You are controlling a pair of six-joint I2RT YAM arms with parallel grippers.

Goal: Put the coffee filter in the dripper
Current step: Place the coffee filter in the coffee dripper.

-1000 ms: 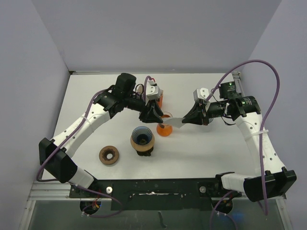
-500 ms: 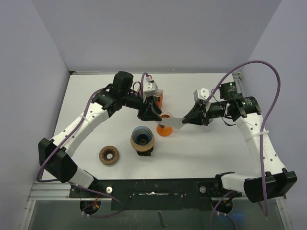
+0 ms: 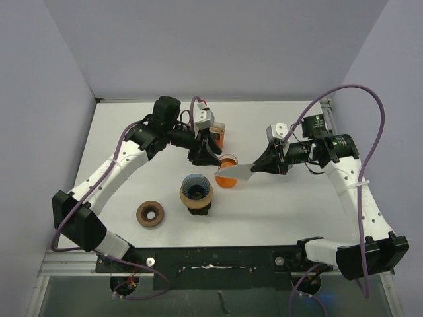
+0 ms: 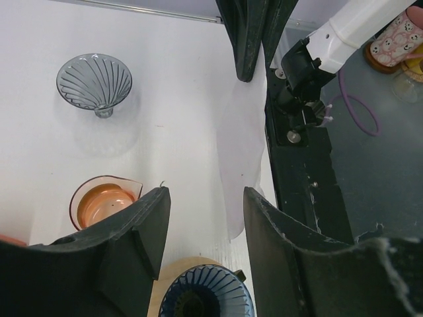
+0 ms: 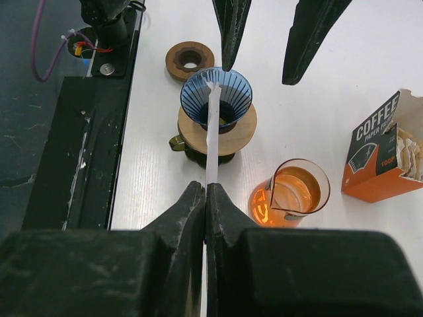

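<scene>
The blue ribbed dripper sits on a wooden stand near the table's middle. My right gripper is shut on a white paper coffee filter, held flat above the table to the right of the dripper. In the right wrist view the filter shows edge-on, its tip over the dripper, and the gripper is clamped on it. My left gripper is open and empty behind the dripper. In its wrist view the gripper frames the filter and the dripper.
An orange glass beaker stands right of the dripper, under the filter. An orange coffee-filter box stands behind it. A brown wooden ring lies front left. A clear grey glass dripper shows only in the left wrist view.
My right gripper has held the filter still. My left gripper has drawn back a little toward the far side, staying open.
</scene>
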